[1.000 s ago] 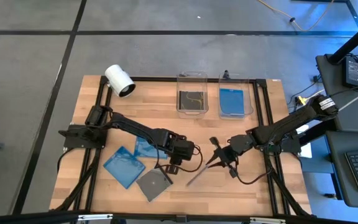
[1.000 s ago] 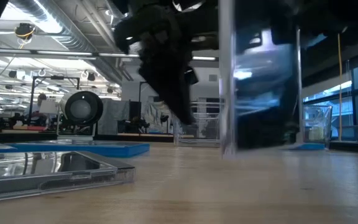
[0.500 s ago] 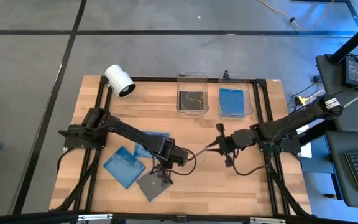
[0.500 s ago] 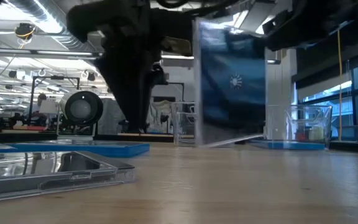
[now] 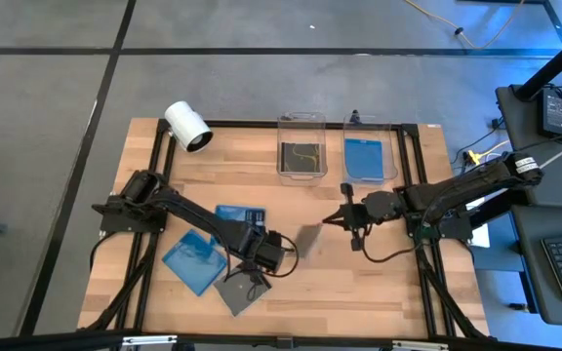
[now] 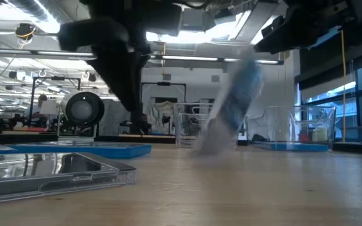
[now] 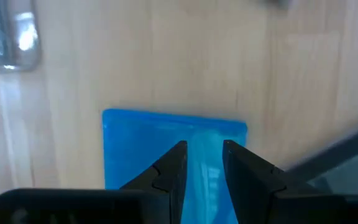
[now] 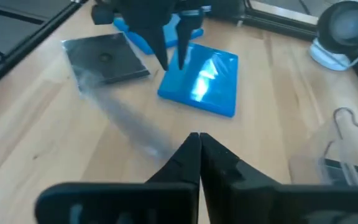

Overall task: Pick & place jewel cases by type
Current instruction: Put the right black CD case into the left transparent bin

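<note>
Released jewel case now falling just left of closed, empty right hand.

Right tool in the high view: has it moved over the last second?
Yes. The right tool has moved away from the table's front edge toward the clear bin holding a blue case, and now sits just in front of it.

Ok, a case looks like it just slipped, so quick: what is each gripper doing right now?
Left gripper: partly open, empty, above a blue jewel case.
Right gripper: shut, holding nothing; a blurred case is toppling on the table.
</note>
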`<state>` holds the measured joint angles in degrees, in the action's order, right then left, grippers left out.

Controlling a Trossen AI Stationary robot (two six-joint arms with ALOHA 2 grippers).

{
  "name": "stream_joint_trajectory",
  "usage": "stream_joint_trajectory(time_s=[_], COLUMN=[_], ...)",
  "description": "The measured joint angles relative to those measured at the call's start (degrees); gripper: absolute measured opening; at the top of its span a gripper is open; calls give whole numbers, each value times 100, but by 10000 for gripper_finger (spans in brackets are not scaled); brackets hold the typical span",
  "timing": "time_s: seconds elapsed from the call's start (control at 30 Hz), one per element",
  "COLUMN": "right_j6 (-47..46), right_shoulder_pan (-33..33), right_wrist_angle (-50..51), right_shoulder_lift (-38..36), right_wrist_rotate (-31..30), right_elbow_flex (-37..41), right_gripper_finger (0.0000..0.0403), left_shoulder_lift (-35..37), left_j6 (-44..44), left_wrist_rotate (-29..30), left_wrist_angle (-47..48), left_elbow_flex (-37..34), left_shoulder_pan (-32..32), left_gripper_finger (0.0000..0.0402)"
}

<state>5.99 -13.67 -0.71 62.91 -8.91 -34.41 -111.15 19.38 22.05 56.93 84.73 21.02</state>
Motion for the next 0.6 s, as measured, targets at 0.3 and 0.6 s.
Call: stream_joint_trajectory(time_s=[0.3,0.6], right_j6=[-621,-2004], right_shoulder_pan=[0,-14], right_wrist_angle=[27,698], right_shoulder_lift=[384,779], right_wrist_rotate=[256,262], right_elbow_flex=[0,0], right_gripper_finger=[20,8], left_shoulder_lift=[-181,-581], left_j6=[-311,-783], left_wrist_rotate=[576,-346], left_wrist_angle=[-1042,-1727], left_elbow_flex=[0,0], left_shoulder_pan=[-99,-405], left_gripper_finger=[100,100])
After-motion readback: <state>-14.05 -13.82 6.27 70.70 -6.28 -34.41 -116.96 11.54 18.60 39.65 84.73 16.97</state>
